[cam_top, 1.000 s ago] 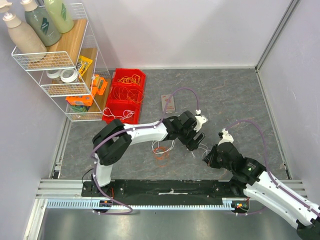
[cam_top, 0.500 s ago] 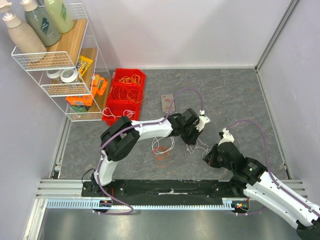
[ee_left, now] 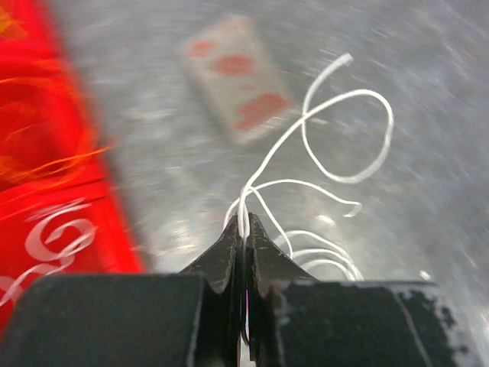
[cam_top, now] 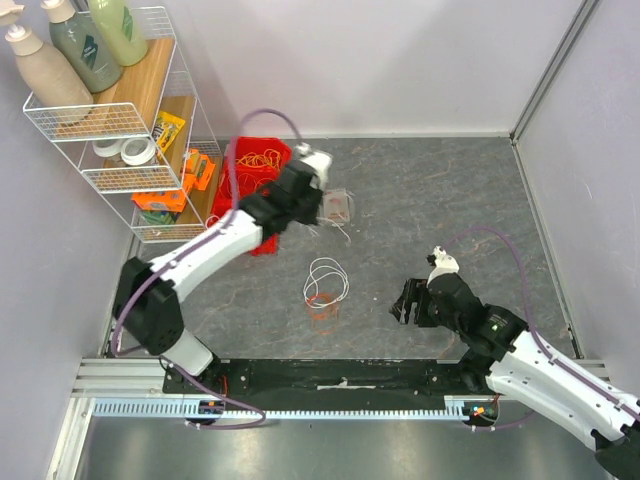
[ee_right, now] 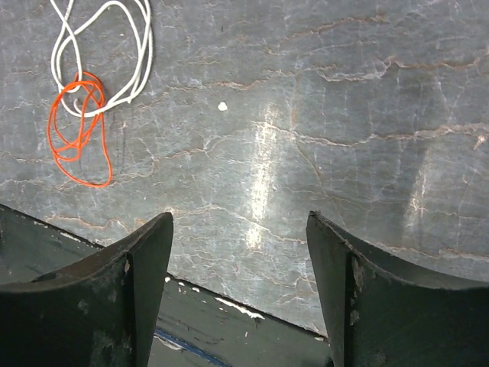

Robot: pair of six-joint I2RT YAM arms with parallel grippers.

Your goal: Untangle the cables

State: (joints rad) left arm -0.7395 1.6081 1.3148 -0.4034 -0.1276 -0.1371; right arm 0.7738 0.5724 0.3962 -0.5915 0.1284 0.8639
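Note:
My left gripper [cam_top: 320,218] is shut on a thin white cable [ee_left: 348,122], pinched between its fingertips [ee_left: 244,223] and dangling in loose loops above the table near the red bin. From above, that white cable [cam_top: 343,234] trails below the gripper. A white coil [cam_top: 326,278] overlapping an orange coil [cam_top: 320,306] lies at the table's middle, and both the white coil [ee_right: 107,53] and the orange coil [ee_right: 76,141] show in the right wrist view. My right gripper [cam_top: 404,302] stands open and empty [ee_right: 239,225] to the right of them, over bare table.
A red bin [cam_top: 250,190] holding orange and white cables sits at the back left; its side [ee_left: 46,176] is close to my left gripper. A small printed card [cam_top: 337,207] lies beside it. A wire shelf [cam_top: 130,130] with bottles stands far left. The black base rail [ee_right: 221,329] lies just under my right gripper.
My left gripper shut on the white cable near the right gripper and carried it up and left to the red bin. My right gripper let go, opened and shifted slightly.

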